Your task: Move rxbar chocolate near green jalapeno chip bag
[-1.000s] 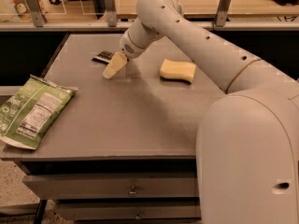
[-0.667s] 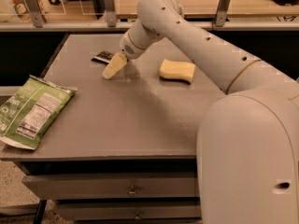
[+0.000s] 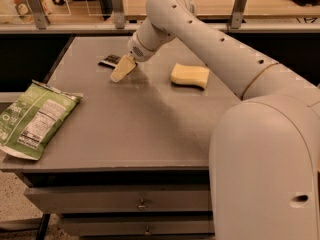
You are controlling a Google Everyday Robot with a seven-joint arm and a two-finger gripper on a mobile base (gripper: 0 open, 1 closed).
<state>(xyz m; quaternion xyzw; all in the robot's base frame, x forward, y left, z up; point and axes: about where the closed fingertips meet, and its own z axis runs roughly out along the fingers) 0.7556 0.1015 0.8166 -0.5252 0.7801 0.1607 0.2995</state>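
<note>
Where one rxbar chocolate (image 3: 109,60) lies, one gripper (image 3: 121,70) stands close.

Lighting: warm, fairly dim, from overhead. Shadows you see: soft, under gripper (image 3: 121,70), upper-left of centre, trailing along the table (image 3: 125,139).

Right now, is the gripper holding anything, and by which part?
It cannot be told. The gripper sits low at the right end of the rxbar chocolate, hiding that end; no grip on the bar shows.

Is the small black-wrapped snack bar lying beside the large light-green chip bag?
No, the snack bar lies far back by the gripper, apart from the chip bag at front-left.
</note>
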